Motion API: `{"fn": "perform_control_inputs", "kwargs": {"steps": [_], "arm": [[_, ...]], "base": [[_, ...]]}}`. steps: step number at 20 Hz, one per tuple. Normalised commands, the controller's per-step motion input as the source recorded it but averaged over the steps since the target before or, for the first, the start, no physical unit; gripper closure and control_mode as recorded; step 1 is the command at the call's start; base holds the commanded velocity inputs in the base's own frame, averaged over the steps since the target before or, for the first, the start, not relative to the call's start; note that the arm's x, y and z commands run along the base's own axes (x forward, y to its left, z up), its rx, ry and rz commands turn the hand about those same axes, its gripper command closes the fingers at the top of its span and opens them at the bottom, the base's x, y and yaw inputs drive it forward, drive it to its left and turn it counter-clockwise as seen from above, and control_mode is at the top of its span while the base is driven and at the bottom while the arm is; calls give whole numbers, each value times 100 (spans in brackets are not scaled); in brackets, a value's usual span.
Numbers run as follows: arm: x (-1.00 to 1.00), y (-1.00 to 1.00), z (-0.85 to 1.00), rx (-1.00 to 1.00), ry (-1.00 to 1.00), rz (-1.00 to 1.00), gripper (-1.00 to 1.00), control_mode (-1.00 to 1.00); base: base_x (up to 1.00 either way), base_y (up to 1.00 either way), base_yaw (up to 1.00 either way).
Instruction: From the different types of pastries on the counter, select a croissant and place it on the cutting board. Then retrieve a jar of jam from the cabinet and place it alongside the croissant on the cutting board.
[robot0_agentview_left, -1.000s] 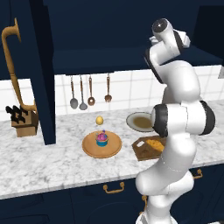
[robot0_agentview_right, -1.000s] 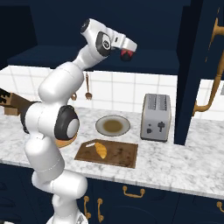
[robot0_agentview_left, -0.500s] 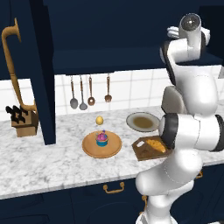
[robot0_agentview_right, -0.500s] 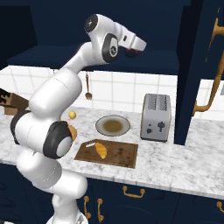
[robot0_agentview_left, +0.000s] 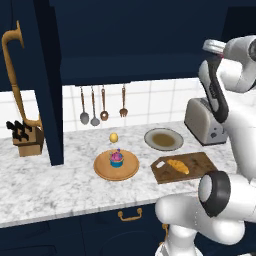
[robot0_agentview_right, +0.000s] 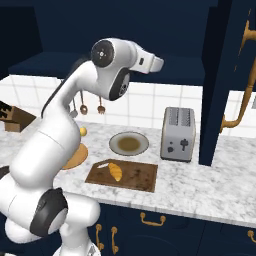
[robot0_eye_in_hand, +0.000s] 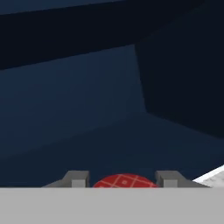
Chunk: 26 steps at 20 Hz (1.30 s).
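A red jar of jam (robot0_eye_in_hand: 124, 181) sits between my gripper's (robot0_eye_in_hand: 124, 178) two fingertips, and the gripper is shut on it. Beyond it lies the dark navy cabinet (robot0_eye_in_hand: 87, 100) recess. My arm holds the hand high in front of the cabinet (robot0_agentview_right: 125, 30), above the counter (robot0_agentview_right: 210, 190). The golden croissant (robot0_agentview_left: 177, 166) (robot0_agentview_right: 115, 171) lies on the left part of the dark brown cutting board (robot0_agentview_left: 200, 162) (robot0_agentview_right: 137, 176). A pink cupcake (robot0_agentview_left: 116, 158) stands on a round wooden plate (robot0_agentview_left: 102, 170). A small yellow bun (robot0_agentview_left: 114, 137) (robot0_agentview_right: 82, 131) rests behind it.
A grey plate (robot0_agentview_left: 163, 139) (robot0_agentview_right: 129, 144) sits behind the board, with a toaster (robot0_agentview_left: 205, 120) (robot0_agentview_right: 177, 133) to its right. A knife block (robot0_agentview_left: 27, 140) stands at the far left. Utensils (robot0_agentview_left: 102, 105) hang on the tiled wall. A navy cabinet side (robot0_agentview_right: 220, 85) drops beside the toaster.
My arm has swung to the right and its elbow has sunk, carrying the hand with the jar along the cabinet front. The things on the counter have not moved.
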Motion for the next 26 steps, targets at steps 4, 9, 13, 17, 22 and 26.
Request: {"fn": "perform_control_inputs", "kwargs": {"steps": [4,9,13,17,22,26], "arm": [[-99,23,6,0,-4,28,100,-100],[-93,31,3,-3,-4,24,100,-100],[-86,49,-4,-15,-5,22,100,-100],[-96,35,-6,-13,-10,21,100,-100],[-83,16,-23,-12,-6,21,100,-100],[-52,36,-62,-14,0,18,100,-100]], "base": [[0,0,0],[0,0,0],[0,0,0],[0,0,0],[0,0,0],[0,0,0]]}}
